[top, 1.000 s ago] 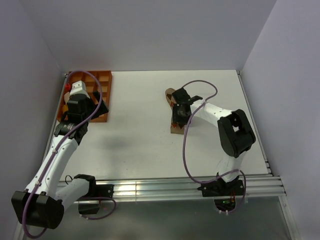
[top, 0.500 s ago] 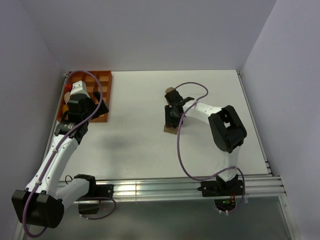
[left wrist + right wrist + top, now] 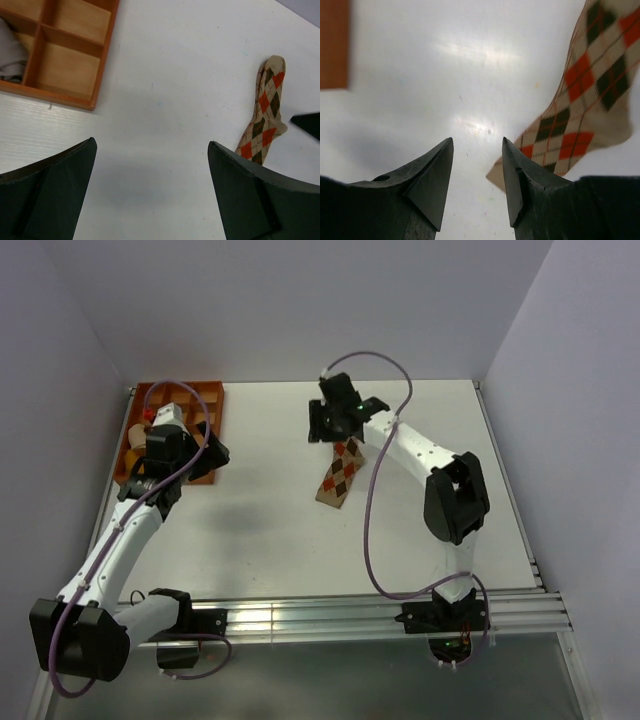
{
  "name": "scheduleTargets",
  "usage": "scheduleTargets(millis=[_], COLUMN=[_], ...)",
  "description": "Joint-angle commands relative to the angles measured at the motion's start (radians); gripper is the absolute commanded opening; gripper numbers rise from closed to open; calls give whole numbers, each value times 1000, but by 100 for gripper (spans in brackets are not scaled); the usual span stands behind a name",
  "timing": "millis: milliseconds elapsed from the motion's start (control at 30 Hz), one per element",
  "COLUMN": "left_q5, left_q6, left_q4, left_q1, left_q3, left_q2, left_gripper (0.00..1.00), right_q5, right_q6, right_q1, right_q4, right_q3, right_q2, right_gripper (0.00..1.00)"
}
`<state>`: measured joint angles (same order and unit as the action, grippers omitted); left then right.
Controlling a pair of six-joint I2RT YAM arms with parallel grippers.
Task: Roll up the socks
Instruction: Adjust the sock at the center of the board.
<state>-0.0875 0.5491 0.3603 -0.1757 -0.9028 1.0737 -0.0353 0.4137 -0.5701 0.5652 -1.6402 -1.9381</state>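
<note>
Since a second ago my right pincer (image 3: pixel 477 142) has shifted nearer the tray (image 3: pixel 105 55), jaws parted and empty, my left pincer (image 3: pixel 150 142) gaping wide, and the argyle sock (image 3: pixel 338 475) now lies stretched flat, well right of the tray and roughly parallel to its long side.

White tabletop (image 3: pixel 260 510), evenly lit with soft glare; plain pale lilac walls (image 3: pixel 300 300) on 3 sides; aluminium rail (image 3: pixel 330 612) along near edge.

Top camera high, facing down, argyle sock (image 3: pixel 338 475) centred. Left wrist well left of it; right wrist close above. Shared: sock.
</note>
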Motion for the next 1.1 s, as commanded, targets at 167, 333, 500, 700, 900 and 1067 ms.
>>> scheduleTargets(millis=[167, 333, 500, 700, 900, 1067], left_q5=[107, 120, 117, 98, 127, 115], left_q6=[120, 164, 244, 337, 324, 285], left_q4=[-86, -171, -283, -474, -515, -521], left_q1=[-96, -172, -272, -444, -530, -573], left_q3=[38, 64, 84, 9, -187, -257], left_q2=[66, 115, 207, 435, 698, 773], left_gripper=[99, 97, 93, 82, 73, 67], right_q5=[-14, 31, 34, 11, -21, -43], right_q6=[-180, -271, -297, -303, -291, -266], right_q1=[176, 185, 191, 202, 203, 217], right_q4=[-50, -102, -136, -149, -159, -162], right_q3=[-144, -116, -80, -66, -53, -37], right_q2=[-114, -162, -191, -216, -236, -242], right_gripper=[51, 49, 47, 42, 41, 40])
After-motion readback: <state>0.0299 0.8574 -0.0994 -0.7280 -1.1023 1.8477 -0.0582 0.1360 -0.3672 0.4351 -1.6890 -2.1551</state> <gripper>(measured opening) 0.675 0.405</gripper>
